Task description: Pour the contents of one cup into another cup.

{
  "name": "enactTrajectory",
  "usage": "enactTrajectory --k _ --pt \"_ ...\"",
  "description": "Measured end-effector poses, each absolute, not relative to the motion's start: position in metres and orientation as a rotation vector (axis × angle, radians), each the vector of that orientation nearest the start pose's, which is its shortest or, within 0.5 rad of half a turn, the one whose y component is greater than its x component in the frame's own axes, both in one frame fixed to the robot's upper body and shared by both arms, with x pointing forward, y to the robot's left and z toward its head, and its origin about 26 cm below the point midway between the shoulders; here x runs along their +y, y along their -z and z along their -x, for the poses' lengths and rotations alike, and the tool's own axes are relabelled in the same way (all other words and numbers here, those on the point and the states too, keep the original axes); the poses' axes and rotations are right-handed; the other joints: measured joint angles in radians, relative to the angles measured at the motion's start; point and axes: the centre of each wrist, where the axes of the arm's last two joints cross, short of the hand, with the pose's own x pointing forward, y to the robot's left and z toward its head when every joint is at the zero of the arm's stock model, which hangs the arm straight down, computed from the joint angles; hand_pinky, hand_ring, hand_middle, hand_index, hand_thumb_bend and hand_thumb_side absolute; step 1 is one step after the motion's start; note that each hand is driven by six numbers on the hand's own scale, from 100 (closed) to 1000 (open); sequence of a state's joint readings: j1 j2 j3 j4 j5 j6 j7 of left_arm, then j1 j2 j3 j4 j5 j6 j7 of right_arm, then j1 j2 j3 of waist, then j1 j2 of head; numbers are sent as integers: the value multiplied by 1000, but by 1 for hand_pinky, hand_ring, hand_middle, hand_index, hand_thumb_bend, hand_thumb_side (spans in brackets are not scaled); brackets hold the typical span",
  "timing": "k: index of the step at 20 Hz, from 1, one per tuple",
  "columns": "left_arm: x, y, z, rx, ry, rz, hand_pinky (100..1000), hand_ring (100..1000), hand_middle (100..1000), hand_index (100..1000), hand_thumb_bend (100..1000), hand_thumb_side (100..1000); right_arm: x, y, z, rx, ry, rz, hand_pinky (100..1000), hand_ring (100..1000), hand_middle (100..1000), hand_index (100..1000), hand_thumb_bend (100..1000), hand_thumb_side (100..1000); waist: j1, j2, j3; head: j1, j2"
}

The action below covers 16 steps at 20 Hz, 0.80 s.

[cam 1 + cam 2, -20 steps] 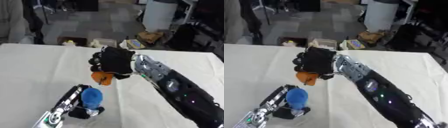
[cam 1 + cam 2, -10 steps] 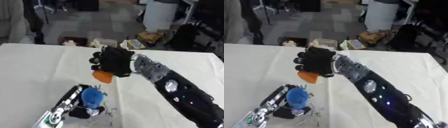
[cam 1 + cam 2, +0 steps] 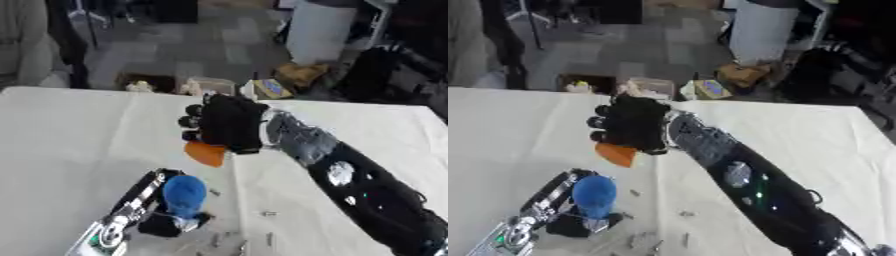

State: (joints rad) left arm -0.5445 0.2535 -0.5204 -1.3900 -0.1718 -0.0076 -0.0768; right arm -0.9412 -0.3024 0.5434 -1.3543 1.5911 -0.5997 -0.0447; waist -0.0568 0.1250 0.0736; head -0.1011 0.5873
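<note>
Right hand curled round orange cup, tipped beyond and to the right of blue cup. Left hand grips blue cup. Small bits scattered beside it on table.

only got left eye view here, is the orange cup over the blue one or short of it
Observer: In the right eye view, bare table shows between the orange cup and the blue cup. The orange one hangs up and to the right of it, in the right hand.
Operator: anything on the table by the blue cup
Observer: The right eye view shows small bits lying to its right, and the left hand dark at its base.
</note>
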Motion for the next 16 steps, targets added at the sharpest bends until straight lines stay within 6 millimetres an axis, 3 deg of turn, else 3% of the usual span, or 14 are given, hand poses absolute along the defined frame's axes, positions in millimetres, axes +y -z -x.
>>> enactTrajectory --k 16 --pt "134 -78 -366 -1772 1018 16 100 232 185 478 466 100 -97 -214 -408 1595 1968 -1072 551 582 553 661 141 100 5 0 -4 2 0"
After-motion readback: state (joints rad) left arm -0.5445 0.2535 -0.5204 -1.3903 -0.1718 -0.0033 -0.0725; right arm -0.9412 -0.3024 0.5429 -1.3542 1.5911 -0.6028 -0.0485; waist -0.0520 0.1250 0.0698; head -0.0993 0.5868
